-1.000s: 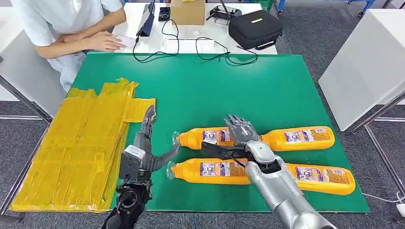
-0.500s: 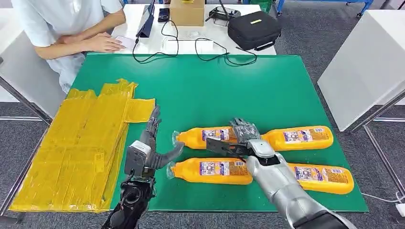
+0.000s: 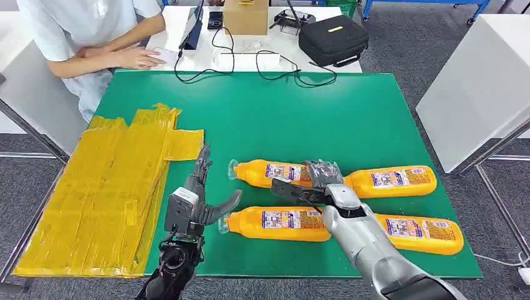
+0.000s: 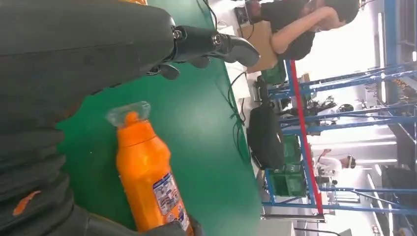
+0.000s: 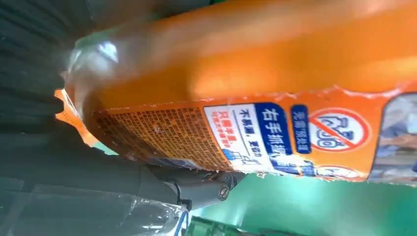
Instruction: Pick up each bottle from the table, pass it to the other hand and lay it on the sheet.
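Still on the table, the bottle (image 3: 275,173) seems gripped by right hand (image 3: 322,177); left hand (image 3: 199,197) open.

- Head view: bright, even overhead light, sharp focus all over; green table (image 3: 350,112) flat-lit, no glare.
- Soft, short shadows under the orange bottles (image 3: 281,224) on the table.
- Yellow sheet (image 3: 100,194) left of the table shows faint sheen on its creases.
- Left wrist view: background beyond the table blown out white; near hand (image 4: 74,73) dark and underexposed.
- Right wrist view: close bottle (image 5: 275,98) blurred toward its top, label print sharper; clear wrap shows a small glare spot.
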Motion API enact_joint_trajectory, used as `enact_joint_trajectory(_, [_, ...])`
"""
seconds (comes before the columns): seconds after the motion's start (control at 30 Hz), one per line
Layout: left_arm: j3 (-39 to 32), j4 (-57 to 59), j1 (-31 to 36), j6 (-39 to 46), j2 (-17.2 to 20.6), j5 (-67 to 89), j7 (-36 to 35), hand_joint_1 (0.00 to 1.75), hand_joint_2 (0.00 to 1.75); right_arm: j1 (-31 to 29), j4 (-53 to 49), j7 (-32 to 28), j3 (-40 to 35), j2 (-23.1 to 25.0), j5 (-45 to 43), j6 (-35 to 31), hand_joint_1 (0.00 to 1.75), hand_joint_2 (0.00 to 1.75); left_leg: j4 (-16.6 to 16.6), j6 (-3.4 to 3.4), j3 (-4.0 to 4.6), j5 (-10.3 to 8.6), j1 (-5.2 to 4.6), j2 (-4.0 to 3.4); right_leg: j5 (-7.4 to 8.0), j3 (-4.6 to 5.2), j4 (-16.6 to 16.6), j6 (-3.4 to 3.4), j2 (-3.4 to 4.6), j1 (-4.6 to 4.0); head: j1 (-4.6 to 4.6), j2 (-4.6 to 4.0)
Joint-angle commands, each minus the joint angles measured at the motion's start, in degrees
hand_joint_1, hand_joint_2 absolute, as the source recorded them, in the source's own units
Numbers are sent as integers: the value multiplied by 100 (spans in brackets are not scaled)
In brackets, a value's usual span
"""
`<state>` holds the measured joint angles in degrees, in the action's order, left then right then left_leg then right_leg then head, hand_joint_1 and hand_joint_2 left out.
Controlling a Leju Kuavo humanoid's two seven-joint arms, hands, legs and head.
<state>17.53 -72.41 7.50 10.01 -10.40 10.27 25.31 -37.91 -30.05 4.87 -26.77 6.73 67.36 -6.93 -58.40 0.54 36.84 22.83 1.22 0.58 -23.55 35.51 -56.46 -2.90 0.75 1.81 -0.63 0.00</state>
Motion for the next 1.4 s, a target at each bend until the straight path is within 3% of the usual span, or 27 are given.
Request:
enact_joint_trajectory(0.03, [89, 355, 115, 9, 58, -9, -5, 0, 175, 21, 511, -13, 90, 5, -9, 42, 175, 175, 9, 4, -28, 7, 1, 5, -9, -32, 10, 16, -15, -6, 0, 0])
enact_joint_trajectory(0.27, [97, 285, 63, -10, 57, -2, -8, 0, 175, 65, 467, -58, 185, -5, -23, -142, 175, 175, 12, 7, -43, 11, 3, 6, -14, -50, 16, 27, -23, -11, 0, 0])
enact_joint_trajectory(0.5, [77, 107, 2, -20, 88, 9, 13, 0, 175, 626, -503, -674, 901, -10, -534, -1735, 175, 175, 10, 5, -32, 10, 3, 7, -12, -38, 13, 22, -21, -9, 0, 0])
enact_joint_trajectory(0.6, [123, 161, 164, 7, 108, 54, -89, 0, 175, 989, -1246, -1209, 1393, 100, -1142, -2387, 175, 175, 1, 4, -16, 11, 2, 11, -15, -23, 2, 22, -22, -8, 0, 0])
enact_joint_trajectory(0.63, [250, 63, 280, -71, 202, 40, -160, 0, 175, 1560, -2383, -2779, 2048, 488, -2725, -2416, 175, 175, 2, 3, -3, 7, 1, 8, -9, -10, 1, 15, -15, -5, -2, 0])
enact_joint_trajectory(0.67, [309, -211, 300, -169, 281, -49, -351, 0, 175, 1997, -3191, -3177, 1789, 474, -3798, -2180, 175, 175, 0, 4, -9, 12, 2, 5, -13, -16, -1, 20, -14, -7, 0, 0])
enact_joint_trajectory(0.73, [409, -359, 381, -283, 374, -148, -475, 0, 175, 2401, -3974, -3152, 1583, 504, -5284, -1243, 175, 175, -5, -1, -8, 20, 8, 13, -25, -16, -8, 28, -25, -14, 0, 0])
enact_joint_trajectory(0.87, [448, -368, 423, -363, 430, -313, -548, 0, 175, 2534, -4111, -3420, 1148, 407, -6233, -999, 175, 175, 1, 0, 0, 16, 4, 13, -20, -6, -4, 20, -22, -10, -2, 0])
enact_joint_trajectory(0.97, [503, -431, 513, -429, 462, -422, -571, 0, 175, 2524, -4225, -3582, 964, 398, -6578, -942, 175, 175, -2, 3, -2, 18, 3, 9, -20, -10, -3, 20, -21, -10, 2, 0])
enact_joint_trajectory(1.4, [663, -612, 429, -402, 475, -254, -665, 0, 175, 2615, -4107, -3637, 343, 329, -6559, -915, 175, 175, 5, 0, 3, 16, 4, -3, -13, 2, 4, 18, -6, -10, 0, 0])
